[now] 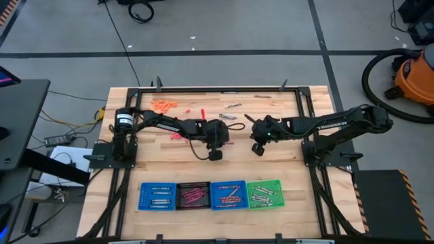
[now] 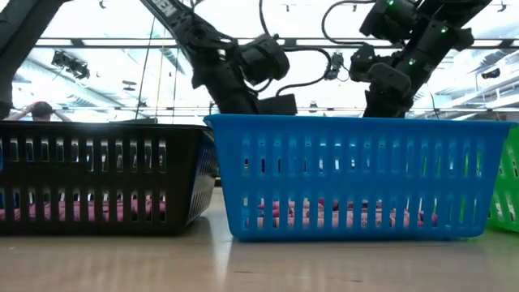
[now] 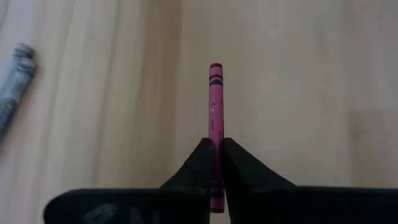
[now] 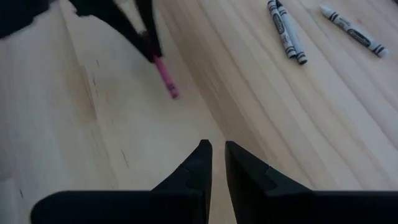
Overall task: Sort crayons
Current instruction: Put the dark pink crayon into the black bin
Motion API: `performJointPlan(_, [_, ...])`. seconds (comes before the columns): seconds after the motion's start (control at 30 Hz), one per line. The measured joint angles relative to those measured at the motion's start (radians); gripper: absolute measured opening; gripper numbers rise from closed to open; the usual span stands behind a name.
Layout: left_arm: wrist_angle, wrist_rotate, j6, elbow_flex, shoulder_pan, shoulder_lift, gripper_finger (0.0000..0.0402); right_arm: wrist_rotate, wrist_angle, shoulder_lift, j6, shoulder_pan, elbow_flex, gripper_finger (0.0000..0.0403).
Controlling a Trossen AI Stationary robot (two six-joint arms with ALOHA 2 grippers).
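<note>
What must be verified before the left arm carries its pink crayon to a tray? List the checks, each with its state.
1. Grip: left tool shut on the thin pink wax crayon, clamped near one end. Ok.
2. Crayon clear of the wooden table: cannot tell.
3. Right tool holds nothing, fingers slightly apart, hanging close beside the left tool at mid-table. Ok for a free path.
4. Row of four slotted plastic trays along the near edge, none blocked from above. Ok.
5. Matching tray: the black slotted tray holds pinkish crayons. Ok.
6. Loose grey crayons remain on the table. Not ok.

Left hand [image 3: 216, 163] clamped, right hand [image 4: 218, 155] empty.
</note>
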Motion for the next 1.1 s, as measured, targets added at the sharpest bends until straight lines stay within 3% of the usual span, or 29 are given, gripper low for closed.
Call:
performJointPlan(0.3, [0.016,-0.006,-0.102,-0.138,-0.101,-0.182,0.0018,0.095,0.007,-0.006,0.067,0.082,0.0,0.0052])
performJointPlan(0.63, [-0.074,-0.002,-0.254,-0.2,-0.324,-0.353,0.0018,0.135,0.022,-0.005,0.124,0.124,0.0,0.0052])
performJointPlan(0.93, [-0.147,-0.002,-0.44,-0.2,-0.521,-0.399,0.0018,0.161,0.044,-0.005,0.126,0.125,0.0,0.0052])
performJointPlan(1.1, [-0.178,-0.055,-0.527,-0.199,-0.608,-0.386,0.0018,0.162,0.066,-0.005,0.12,0.125,0.0,0.0052])
